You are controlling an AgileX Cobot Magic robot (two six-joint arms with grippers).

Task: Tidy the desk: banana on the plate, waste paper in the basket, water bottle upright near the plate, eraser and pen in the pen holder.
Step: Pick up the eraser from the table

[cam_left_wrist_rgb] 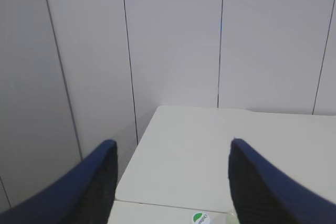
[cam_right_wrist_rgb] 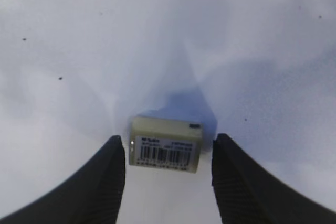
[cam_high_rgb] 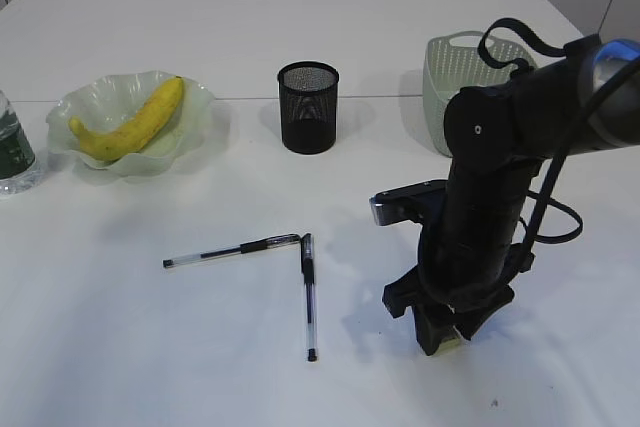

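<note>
1. The right gripper (cam_right_wrist_rgb: 168, 153) points down at the desk (cam_high_rgb: 150, 347), its jaws apart on either side of one eraser (cam_right_wrist_rgb: 166, 144), narrow gaps showing; no grip.
2. Left of it lie two pens (cam_high_rgb: 232, 248), ends touching.
3. Beyond: one pen holder (cam_high_rgb: 308, 107), one basket (cam_high_rgb: 445, 82).
4. Far left: one banana (cam_high_rgb: 135, 122) on one plate (cam_high_rgb: 195, 97), one water bottle (cam_high_rgb: 12, 152).
5. The left gripper (cam_left_wrist_rgb: 173, 182) is open and empty, facing the panelled wall (cam_left_wrist_rgb: 173, 40).

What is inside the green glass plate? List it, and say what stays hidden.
The plate holds the banana, lying diagonally with one end toward the rim. Nothing else shows inside. The glass directly under the banana is covered, so anything beneath it cannot be seen.
</note>
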